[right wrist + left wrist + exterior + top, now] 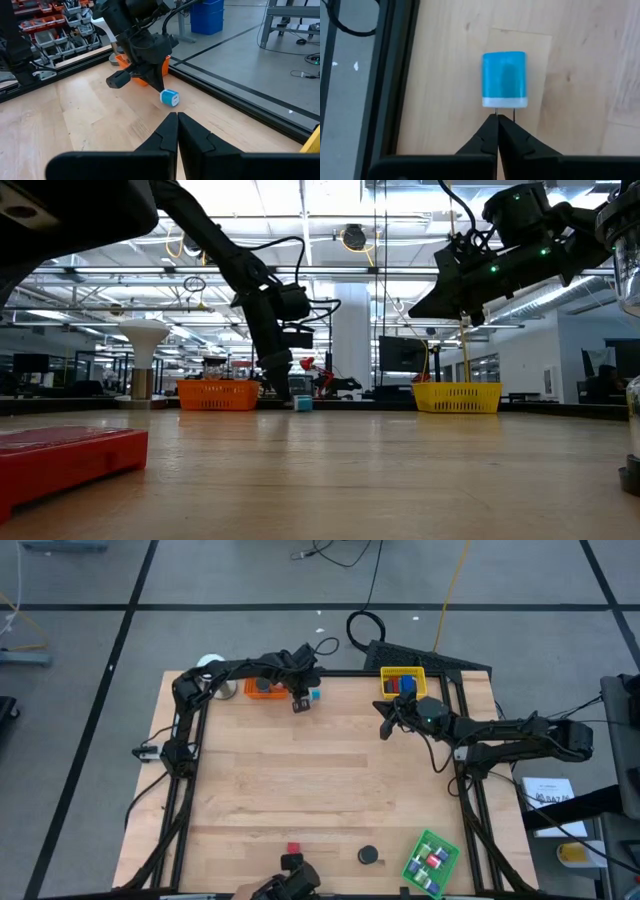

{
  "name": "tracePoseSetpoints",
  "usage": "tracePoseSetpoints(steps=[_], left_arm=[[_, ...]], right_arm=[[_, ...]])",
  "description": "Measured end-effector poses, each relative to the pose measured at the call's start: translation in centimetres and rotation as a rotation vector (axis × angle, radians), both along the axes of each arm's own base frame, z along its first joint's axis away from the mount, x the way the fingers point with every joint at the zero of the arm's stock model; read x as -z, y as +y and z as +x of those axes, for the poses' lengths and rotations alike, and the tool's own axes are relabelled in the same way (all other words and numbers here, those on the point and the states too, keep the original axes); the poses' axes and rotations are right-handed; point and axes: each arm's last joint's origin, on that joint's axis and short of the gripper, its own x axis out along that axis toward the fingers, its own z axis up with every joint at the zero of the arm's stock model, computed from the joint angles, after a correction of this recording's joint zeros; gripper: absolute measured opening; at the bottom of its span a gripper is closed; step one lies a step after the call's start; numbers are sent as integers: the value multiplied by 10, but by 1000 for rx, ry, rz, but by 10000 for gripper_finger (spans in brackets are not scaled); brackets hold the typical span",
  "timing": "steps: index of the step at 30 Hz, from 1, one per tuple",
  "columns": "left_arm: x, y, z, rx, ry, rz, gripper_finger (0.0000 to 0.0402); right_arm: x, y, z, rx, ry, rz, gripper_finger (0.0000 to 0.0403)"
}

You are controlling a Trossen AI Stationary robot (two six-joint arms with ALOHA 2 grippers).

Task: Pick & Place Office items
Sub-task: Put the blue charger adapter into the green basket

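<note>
Red block [65, 460] fills the low view's lower left. Blue plug [504, 80] lies at upper centre of the high view, just beyond the left gripper [497, 120], whose tips are pressed together, empty. Beside it, the orange tray [264, 690] holds small bits. Yellow tray [402, 683] holds blue and red pieces; green tray [431, 861], lower right, holds red ones. Right gripper [177, 117] hovers closed, empty. No writing is readable.
</note>
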Motion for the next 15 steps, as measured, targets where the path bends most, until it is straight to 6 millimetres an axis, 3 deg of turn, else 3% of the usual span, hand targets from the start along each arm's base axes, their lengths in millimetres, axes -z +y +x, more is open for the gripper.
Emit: tracePoseSetpoints(steps=[5,15], left_arm=[[0,-7,5,6,1,-5,28],[-32,-7,20,-82,-67,-45,162]], right_arm=[[0,0,0,0,0,0,4],[0,0,0,0,0,0,4]])
